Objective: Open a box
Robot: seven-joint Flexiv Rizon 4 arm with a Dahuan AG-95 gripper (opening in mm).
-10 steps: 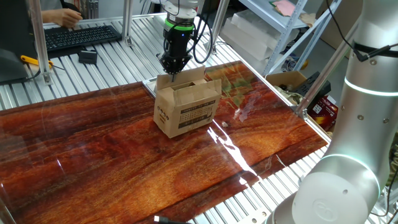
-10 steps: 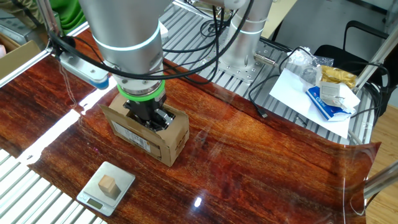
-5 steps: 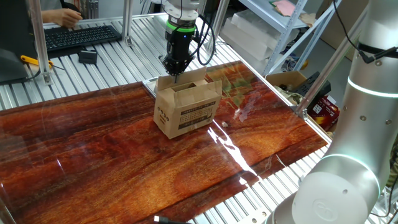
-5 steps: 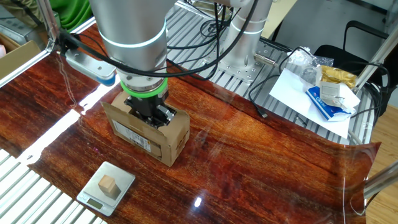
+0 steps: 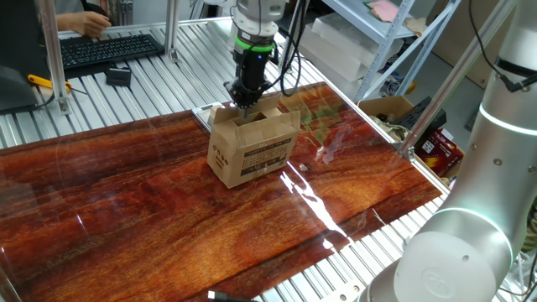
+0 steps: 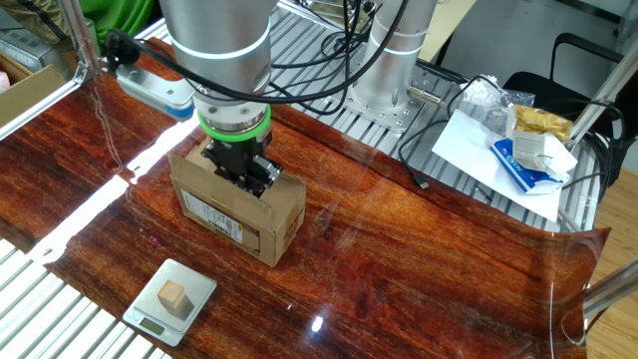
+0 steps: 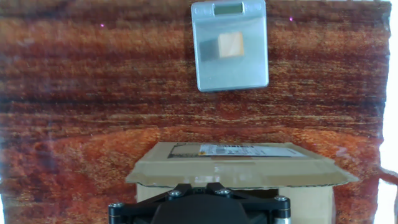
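The box (image 5: 250, 151) is a small brown carton with black print on its long side, standing on the wooden table (image 5: 126, 193). Its top flaps are partly raised. My gripper (image 5: 247, 101) points straight down into the top of the box, shut, with its tip between the flaps. The other fixed view shows the gripper (image 6: 243, 176) low over the box (image 6: 231, 211), near its far long edge. From the hand view, the shut gripper (image 7: 199, 185) sits just behind a flap of the box (image 7: 239, 163) that leans outward. I cannot see anything held between the fingers.
A small silver scale (image 6: 148, 311) carrying a wooden block (image 6: 175, 296) lies on the table in front of the box. Papers and a blue packet (image 6: 518, 150) lie off the table's end. A keyboard (image 5: 101, 49) and a larger carton (image 5: 388, 107) sit beyond the table edges.
The gripper, still shut, has slid along the top of the box, to the right in one fixed view. The box has stayed in place.
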